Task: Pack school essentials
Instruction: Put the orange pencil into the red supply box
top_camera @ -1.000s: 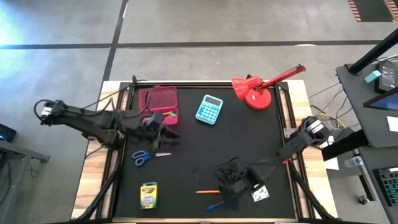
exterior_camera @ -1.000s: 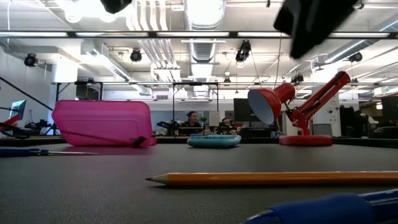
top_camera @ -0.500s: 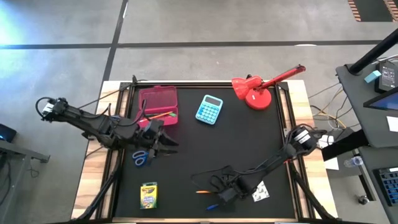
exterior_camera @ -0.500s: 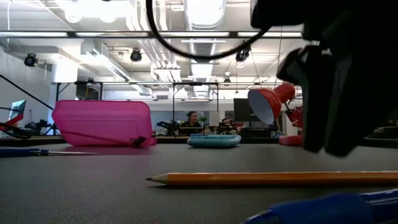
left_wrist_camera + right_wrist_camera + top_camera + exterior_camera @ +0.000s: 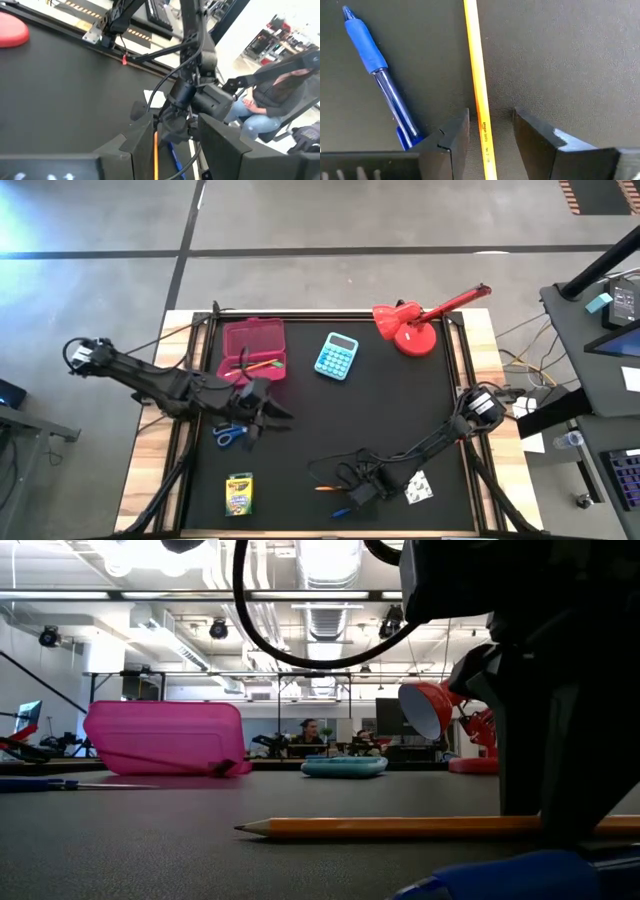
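Note:
An orange pencil (image 5: 479, 85) lies flat on the black mat near the front edge, with a blue pen (image 5: 377, 80) beside it. My right gripper (image 5: 490, 125) stands open over the pencil, pointing steeply down, one finger on each side and not touching it; in the low view its fingers (image 5: 565, 790) reach down to the pencil (image 5: 400, 827). My left gripper (image 5: 270, 415) hovers open and empty just past the blue-handled scissors (image 5: 228, 434). The open pink box (image 5: 254, 348) holds pencils. The crayon box (image 5: 239, 494) and the white patterned square (image 5: 418, 488) lie flat near the front.
A turquoise calculator (image 5: 337, 356) and a red desk lamp (image 5: 410, 325) stand at the far side. The middle of the mat (image 5: 400, 410) is bare. A person sits beyond the table's front right corner in the left wrist view (image 5: 265, 110).
My right gripper has come down onto the mat and tipped steeper, ending astride the orange pencil. My left gripper has moved from over the pink box toward the near edge, to beside the scissors. Pencil, pen and scissors have stayed in place.

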